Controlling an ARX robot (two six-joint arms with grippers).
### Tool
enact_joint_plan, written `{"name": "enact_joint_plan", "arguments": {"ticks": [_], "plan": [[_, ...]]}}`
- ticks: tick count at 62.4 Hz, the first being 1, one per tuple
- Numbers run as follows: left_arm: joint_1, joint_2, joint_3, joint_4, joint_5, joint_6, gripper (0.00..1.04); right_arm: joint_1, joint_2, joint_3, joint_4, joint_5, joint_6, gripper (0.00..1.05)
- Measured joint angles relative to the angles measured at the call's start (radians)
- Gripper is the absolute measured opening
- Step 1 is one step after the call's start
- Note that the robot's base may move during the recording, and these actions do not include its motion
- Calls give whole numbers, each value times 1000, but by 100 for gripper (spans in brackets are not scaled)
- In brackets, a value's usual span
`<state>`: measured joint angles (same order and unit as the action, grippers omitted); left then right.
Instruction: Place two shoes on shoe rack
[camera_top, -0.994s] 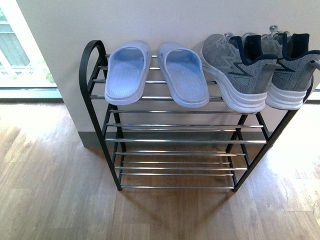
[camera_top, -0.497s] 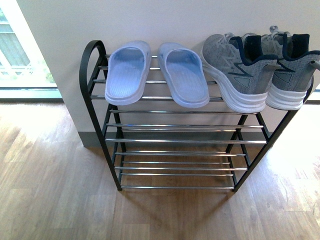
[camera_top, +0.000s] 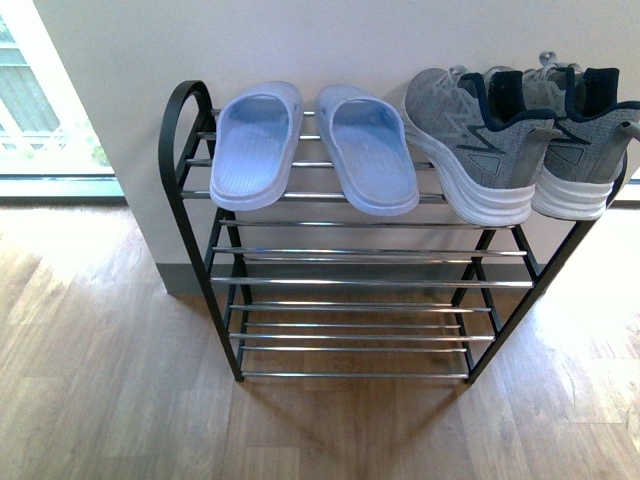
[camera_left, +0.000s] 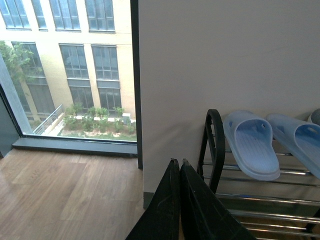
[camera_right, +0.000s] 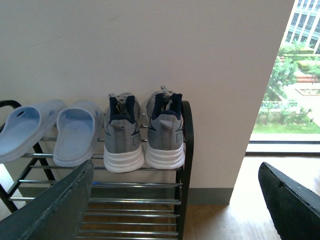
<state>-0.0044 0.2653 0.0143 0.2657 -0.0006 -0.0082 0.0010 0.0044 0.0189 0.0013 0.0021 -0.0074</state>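
The shoe rack (camera_top: 350, 282), black frame with chrome rods, stands against a white wall. On its top tier lie two pale blue slides (camera_top: 253, 150) (camera_top: 368, 150) at the left and two grey sneakers (camera_top: 475, 140) (camera_top: 580, 140) at the right, heels outward. Neither arm shows in the front view. In the left wrist view my left gripper (camera_left: 178, 162) is shut and empty, off the rack's left end (camera_left: 214, 145), near a slide (camera_left: 252, 145). In the right wrist view my right gripper (camera_right: 175, 170) is wide open and empty, back from the sneakers (camera_right: 122, 135) (camera_right: 165, 132).
The lower tiers (camera_top: 350, 325) of the rack hold nothing. Wooden floor (camera_top: 100, 380) spreads in front and to both sides. A floor-length window (camera_top: 40, 110) is to the left of the wall, and another window (camera_right: 290, 90) is to its right.
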Motion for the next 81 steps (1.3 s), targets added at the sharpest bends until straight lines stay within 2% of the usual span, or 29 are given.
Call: {"name": "enact_joint_plan", "arguments": {"ticks": [21, 28, 42, 59, 65, 71, 74, 81], "plan": [[0, -90, 0, -90, 0, 0, 1, 0, 0, 0, 0, 0, 0, 95], [0, -224, 0, -253, 0, 0, 1, 0, 0, 0, 0, 0, 0, 95], [1, -249, 0, -266, 0, 0, 1, 0, 0, 0, 0, 0, 0, 95], [1, -249, 0, -266, 0, 0, 47, 0, 0, 0, 0, 0, 0, 95], [1, -249, 0, -266, 0, 0, 67, 0, 0, 0, 0, 0, 0, 95], [1, -249, 0, -266, 0, 0, 92, 0, 0, 0, 0, 0, 0, 95], [1, -249, 0, -266, 0, 2, 97, 0, 0, 0, 0, 0, 0, 95], [1, -249, 0, -266, 0, 2, 95, 0, 0, 0, 0, 0, 0, 95]]}}
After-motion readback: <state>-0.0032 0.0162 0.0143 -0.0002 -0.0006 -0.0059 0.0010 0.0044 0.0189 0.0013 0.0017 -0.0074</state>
